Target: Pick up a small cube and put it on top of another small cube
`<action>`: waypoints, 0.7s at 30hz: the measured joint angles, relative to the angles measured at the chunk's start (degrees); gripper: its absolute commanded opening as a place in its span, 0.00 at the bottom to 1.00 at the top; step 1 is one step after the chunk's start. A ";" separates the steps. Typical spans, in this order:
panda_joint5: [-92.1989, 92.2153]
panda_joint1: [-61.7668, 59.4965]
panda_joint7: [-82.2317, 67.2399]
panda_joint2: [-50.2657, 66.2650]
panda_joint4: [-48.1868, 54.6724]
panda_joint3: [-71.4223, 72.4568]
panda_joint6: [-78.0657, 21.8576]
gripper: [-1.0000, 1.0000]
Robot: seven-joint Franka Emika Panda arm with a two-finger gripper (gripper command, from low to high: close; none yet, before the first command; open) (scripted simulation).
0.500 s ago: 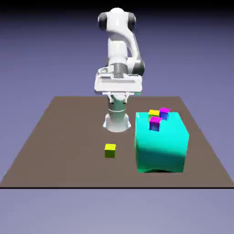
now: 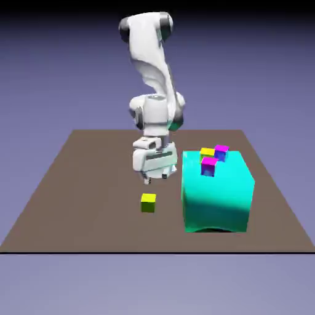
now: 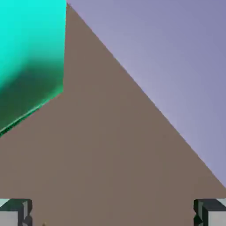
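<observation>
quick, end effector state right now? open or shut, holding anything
End effector: open, fingertips spread wide at the hand view's bottom corners, holding nothing. It hangs above the table, up from the small yellow cube.

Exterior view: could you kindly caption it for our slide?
White arm's fingers hang above the tiny yellow cube beside a big teal block.

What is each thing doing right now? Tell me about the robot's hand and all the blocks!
hand: open, empty, hanging above the table.
small yellow cube: alone on the table, not held.
big teal block: sitting on the table.
second yellow cube: on top of the teal block.
two magenta-topped cubes: also on top of the teal block.
table: flat, brown.
</observation>
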 measured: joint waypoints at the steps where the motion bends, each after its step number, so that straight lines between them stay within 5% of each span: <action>1: -1.91 1.51 -2.31 1.06 -0.39 -2.08 -0.65 0.50; 8: -12.12 9.59 -14.70 6.74 -2.50 -13.19 -4.10 0.50; 19: 5.57 0.84 -24.97 29.56 -0.96 0.51 16.75 0.50; 20: 6.28 0.49 -25.38 30.48 -0.90 1.06 17.58 0.00; 21: 6.28 0.49 -25.38 30.48 -0.90 1.06 17.59 0.00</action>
